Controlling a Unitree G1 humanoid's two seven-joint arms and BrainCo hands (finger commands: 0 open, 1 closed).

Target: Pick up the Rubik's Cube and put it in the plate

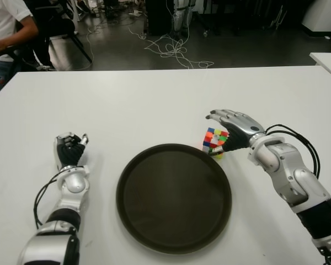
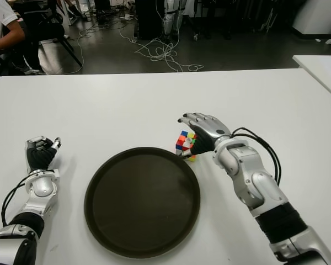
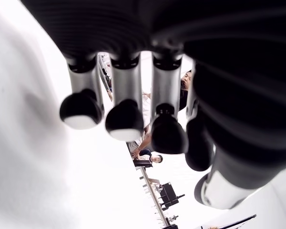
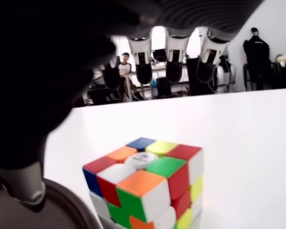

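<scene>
The Rubik's Cube (image 1: 215, 142) stands on the white table (image 1: 154, 105), just off the far right rim of the dark round plate (image 1: 174, 243). My right hand (image 1: 219, 128) arches over the cube from the right. Its fingers (image 4: 174, 64) reach over the cube without touching it, and the thumb (image 4: 24, 186) hangs by the plate's rim. Nothing is gripped. In the right wrist view the cube (image 4: 148, 186) sits free on the table with a gap above it. My left hand (image 1: 70, 148) shows left of the plate, fingers (image 3: 124, 119) curled and holding nothing.
A seated person (image 1: 5, 33) is beyond the table's far left corner. Cables (image 1: 174, 52) lie on the floor behind the table. Another white table (image 1: 328, 61) shows at the far right.
</scene>
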